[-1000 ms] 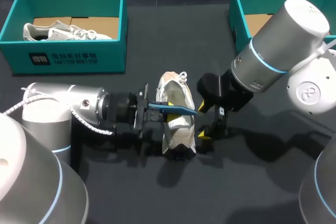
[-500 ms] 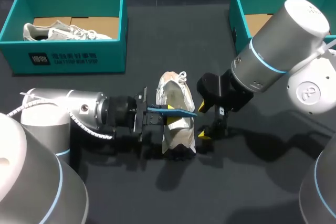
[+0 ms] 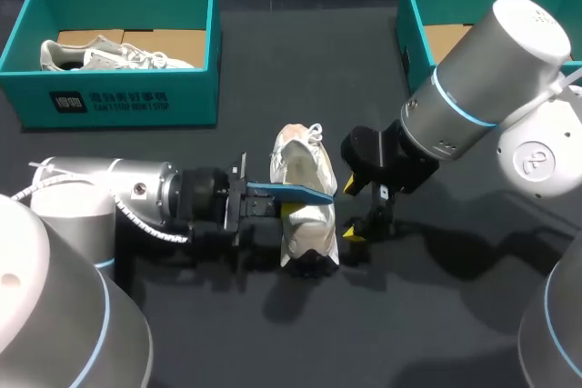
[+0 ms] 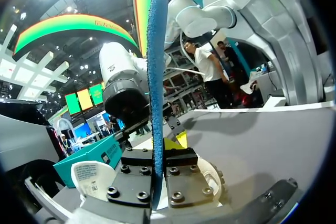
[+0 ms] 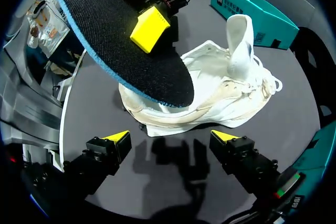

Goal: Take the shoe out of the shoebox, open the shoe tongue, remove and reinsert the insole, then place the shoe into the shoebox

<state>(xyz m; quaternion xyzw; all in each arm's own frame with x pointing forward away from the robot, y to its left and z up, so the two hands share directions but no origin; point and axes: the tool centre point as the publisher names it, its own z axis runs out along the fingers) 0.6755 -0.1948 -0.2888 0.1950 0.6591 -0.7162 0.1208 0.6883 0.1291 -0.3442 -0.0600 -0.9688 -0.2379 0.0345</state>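
Blue-edged insole sits mid-frame in the head view, pinched by the left gripper and lying crosswise over the white shoe. The shoe's long axis runs up-down, so I'd guess the insole needs turning to line up. Left wrist view: insole edge-on, clamped between the fingers; right wrist view: right gripper wide open and empty, shoe just ahead of it.
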